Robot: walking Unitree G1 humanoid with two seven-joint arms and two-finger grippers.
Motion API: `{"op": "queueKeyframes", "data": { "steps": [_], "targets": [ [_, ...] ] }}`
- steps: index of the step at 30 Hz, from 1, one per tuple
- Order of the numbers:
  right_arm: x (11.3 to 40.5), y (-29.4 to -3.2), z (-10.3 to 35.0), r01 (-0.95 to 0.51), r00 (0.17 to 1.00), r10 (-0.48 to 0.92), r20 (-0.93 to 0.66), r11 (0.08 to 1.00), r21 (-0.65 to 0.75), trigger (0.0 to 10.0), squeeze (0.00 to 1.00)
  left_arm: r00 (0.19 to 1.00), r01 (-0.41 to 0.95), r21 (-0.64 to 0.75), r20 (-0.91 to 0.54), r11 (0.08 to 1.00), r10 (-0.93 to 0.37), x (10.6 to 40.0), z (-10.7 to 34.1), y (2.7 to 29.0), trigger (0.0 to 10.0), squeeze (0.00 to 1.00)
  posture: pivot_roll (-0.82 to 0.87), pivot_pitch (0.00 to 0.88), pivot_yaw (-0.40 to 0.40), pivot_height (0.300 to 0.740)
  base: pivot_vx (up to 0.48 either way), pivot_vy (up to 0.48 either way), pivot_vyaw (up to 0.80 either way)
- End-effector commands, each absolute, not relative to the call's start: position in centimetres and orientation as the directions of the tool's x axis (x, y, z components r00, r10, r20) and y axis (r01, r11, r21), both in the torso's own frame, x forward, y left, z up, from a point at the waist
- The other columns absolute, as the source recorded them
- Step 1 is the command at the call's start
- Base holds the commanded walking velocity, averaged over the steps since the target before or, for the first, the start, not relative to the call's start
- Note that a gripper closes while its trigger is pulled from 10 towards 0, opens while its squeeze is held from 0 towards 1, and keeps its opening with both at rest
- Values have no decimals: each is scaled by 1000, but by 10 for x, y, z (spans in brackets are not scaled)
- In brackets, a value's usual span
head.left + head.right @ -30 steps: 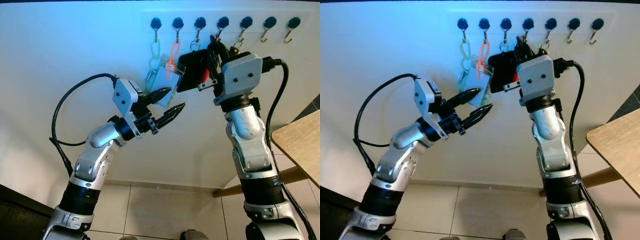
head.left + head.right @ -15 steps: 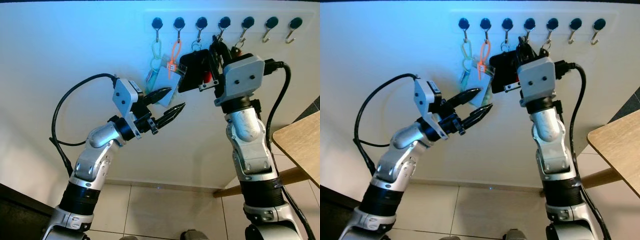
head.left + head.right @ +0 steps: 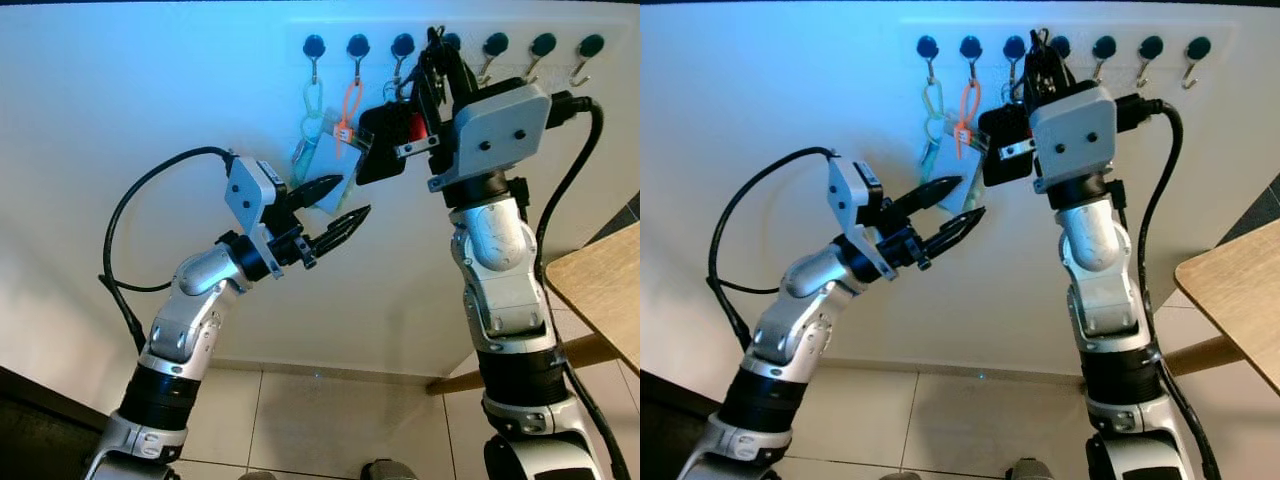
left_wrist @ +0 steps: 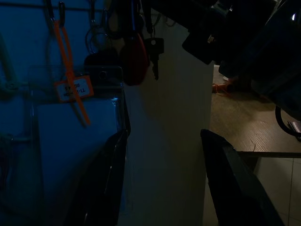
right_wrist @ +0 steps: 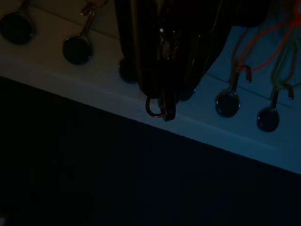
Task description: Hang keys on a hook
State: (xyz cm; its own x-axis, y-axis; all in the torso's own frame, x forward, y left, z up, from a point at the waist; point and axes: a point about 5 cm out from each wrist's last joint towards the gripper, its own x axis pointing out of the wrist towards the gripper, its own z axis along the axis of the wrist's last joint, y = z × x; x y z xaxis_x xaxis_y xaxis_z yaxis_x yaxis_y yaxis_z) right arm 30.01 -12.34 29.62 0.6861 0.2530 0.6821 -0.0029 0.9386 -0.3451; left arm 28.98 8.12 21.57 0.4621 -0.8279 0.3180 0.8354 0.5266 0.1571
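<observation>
A white rack (image 3: 560,30) of several black-knobbed hooks runs along the wall. My right gripper (image 3: 438,58) is raised to the rack beside the fourth hook (image 3: 450,42), shut on the ring (image 5: 155,107) of the keys. A red tag dangles below it, and a black fob (image 3: 380,140) hangs from the third hook; the left wrist view shows the red tag (image 4: 134,59) and a small key (image 4: 155,47). My left gripper (image 3: 352,197) is open, lower left of the keys, just under a clear badge holder (image 3: 325,165).
A green loop (image 3: 312,108) hangs from the first hook and an orange tag (image 3: 347,110) from the second. Three bare hooks (image 3: 542,48) lie to the right. A wooden table corner (image 3: 600,285) juts in at the right, over tiled floor (image 3: 330,430).
My right gripper has risen with the keys, from below the hooks up to the level of the knobs. The left arm has stayed put.
</observation>
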Motion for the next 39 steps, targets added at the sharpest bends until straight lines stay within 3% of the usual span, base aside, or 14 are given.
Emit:
{"op": "queueKeyframes", "data": {
  "steps": [1, 39],
  "targets": [
    [295, -120, 303, 0, 660, 261, 705, 938, -348, 10000, 0, 454, 841, 151, 323, 519, -830, 288, 216, 80, 10000, 0, 18, 96, 32, 740, 0, 0, 0],
    [298, -139, 290, 67, 716, 169, 677, 949, -308, 10000, 0, 449, 845, 151, 320, 512, -835, 287, 216, 80, 10000, 0, 19, 103, 36, 740, 0, 0, 0]
  ]
}}
